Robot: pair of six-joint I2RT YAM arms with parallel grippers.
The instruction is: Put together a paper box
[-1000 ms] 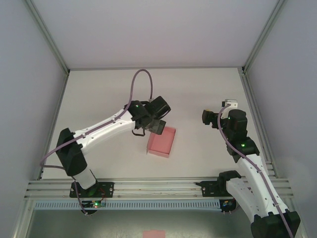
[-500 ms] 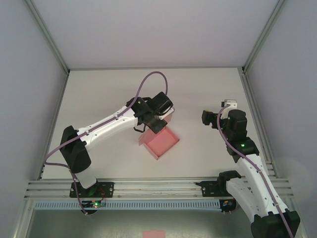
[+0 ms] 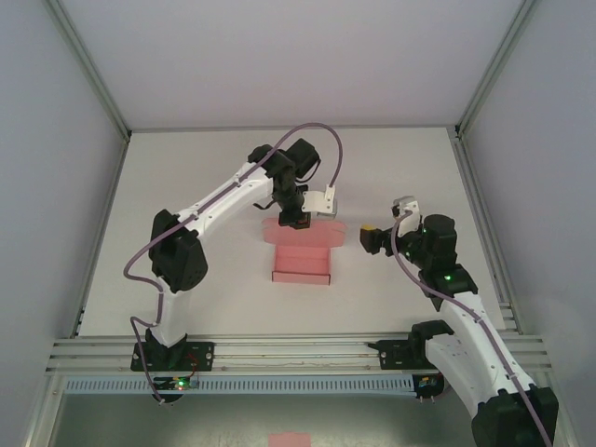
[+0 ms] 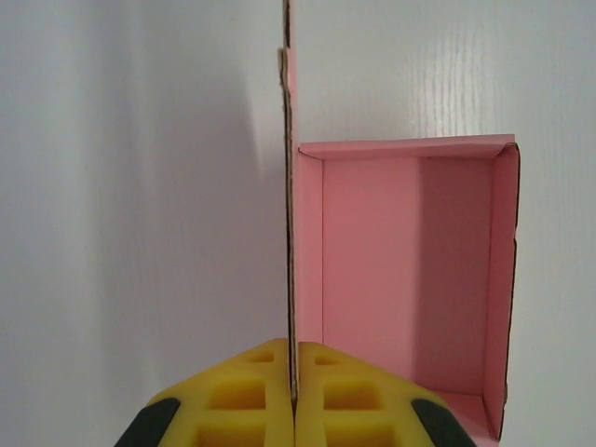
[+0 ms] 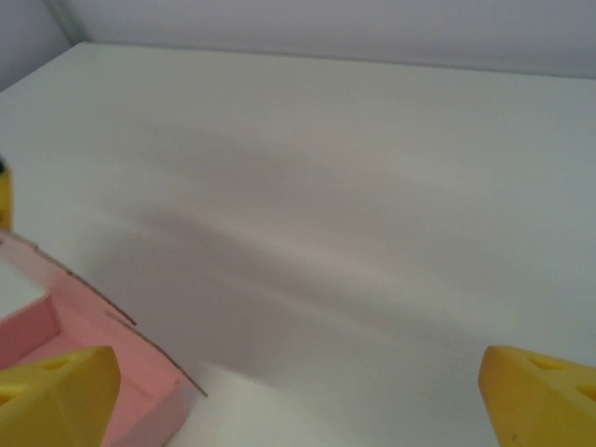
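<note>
Pink thin-card box (image 5: 74, 326) runs off the right wrist view's lower-left corner, partly behind a yellow foam fingertip (image 5: 56, 396). Small pink rectangle (image 3: 289, 440) cropped at bottom edge.

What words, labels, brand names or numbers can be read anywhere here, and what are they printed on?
No text can be read anywhere.
The pink box: plain card, no print on the sides that show.
The left end effector and its yellow fingers: no marking.
The table: blank white.
The left arm and the right arm: any label is too small to tell from above.
</note>
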